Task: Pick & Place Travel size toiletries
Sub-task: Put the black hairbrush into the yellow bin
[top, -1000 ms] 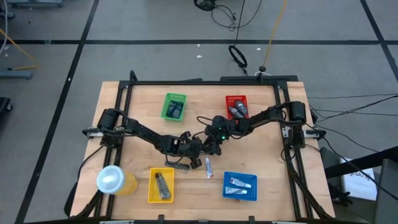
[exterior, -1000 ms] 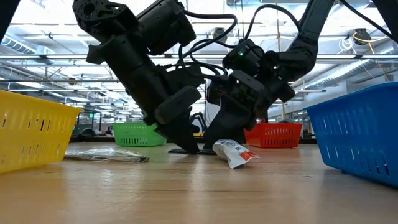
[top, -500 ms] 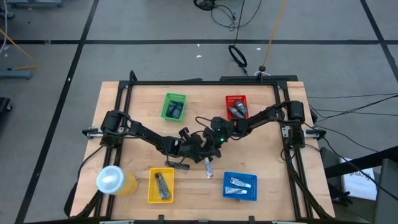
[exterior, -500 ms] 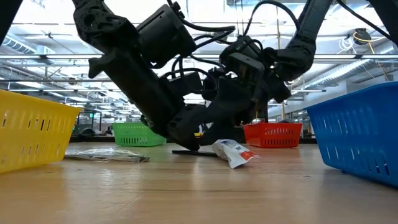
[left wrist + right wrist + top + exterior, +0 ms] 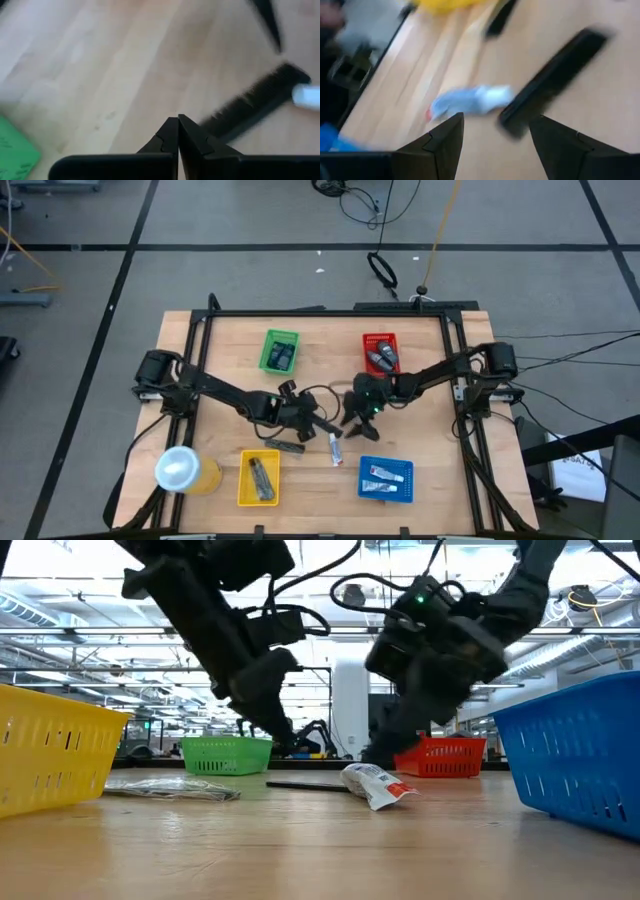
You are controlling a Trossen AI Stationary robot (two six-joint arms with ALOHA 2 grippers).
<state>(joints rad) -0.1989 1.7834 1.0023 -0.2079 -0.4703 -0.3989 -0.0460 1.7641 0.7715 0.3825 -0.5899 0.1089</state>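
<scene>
A black comb [image 5: 326,431] lies flat on the table's middle, also seen in the low view as the comb [image 5: 305,784]. A white tube [image 5: 335,448] with blue and red marks lies just near of it, and a dark oblong piece [image 5: 285,447] lies to its left. My left gripper [image 5: 177,131] is shut and hovers above the table beside the comb [image 5: 252,100]. My right gripper [image 5: 495,135] is open and hovers over the comb [image 5: 555,72] and the tube [image 5: 470,100]. Both grippers, left [image 5: 283,737] and right [image 5: 388,752], are off the table.
Four baskets ring the middle: green [image 5: 281,351] and red [image 5: 380,352] toward the far edge, yellow [image 5: 259,477] and blue [image 5: 386,479] toward the near edge, each with items inside. A yellow cup [image 5: 185,470] stands near left. A clear packet [image 5: 170,788] lies near the yellow basket.
Both grippers were down together at the comb a second ago. They have risen. The comb stays flat on the table and the tube has not moved.
</scene>
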